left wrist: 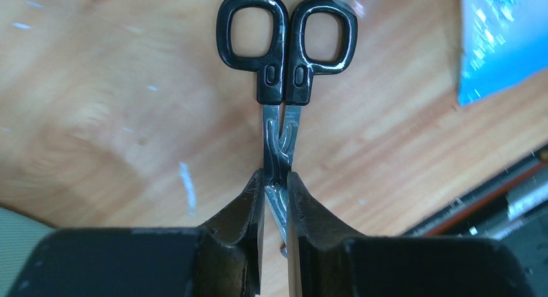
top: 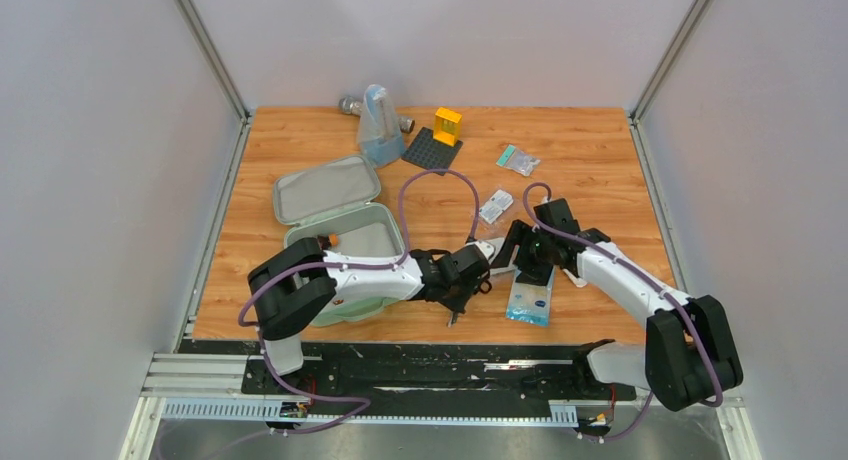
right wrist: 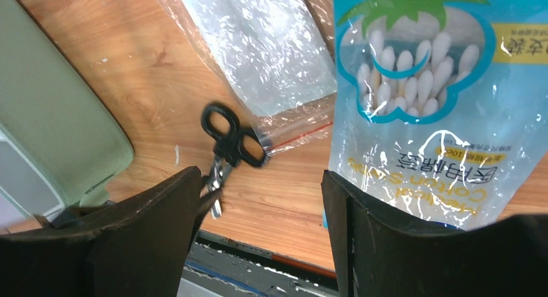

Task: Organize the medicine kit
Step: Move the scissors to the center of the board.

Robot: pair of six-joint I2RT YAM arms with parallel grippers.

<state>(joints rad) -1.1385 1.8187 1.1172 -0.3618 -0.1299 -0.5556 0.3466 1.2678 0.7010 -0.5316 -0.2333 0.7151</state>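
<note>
The medicine kit lies open at the left: a mint-green tray (top: 352, 242) with its lid (top: 327, 188) behind it; its edge (right wrist: 52, 116) shows in the right wrist view. My left gripper (left wrist: 276, 181) is shut on the blades of small black-handled scissors (left wrist: 284, 77), close over the wooden table near its front edge; the handles point away from the fingers. The scissors (right wrist: 231, 144) also show in the right wrist view. My right gripper (right wrist: 262, 181) is open and holds nothing, just left of a blue cotton-swab bag (right wrist: 420, 103).
A clear zip bag (right wrist: 258, 45) lies beside the swab bag. At the back stand a dark studded baseplate (top: 432, 148) with a yellow block (top: 447, 125) and a bluish pouch (top: 378, 125). Small packets (top: 518, 160) (top: 496, 206) lie mid-table. A black rail (top: 420, 365) runs along the front.
</note>
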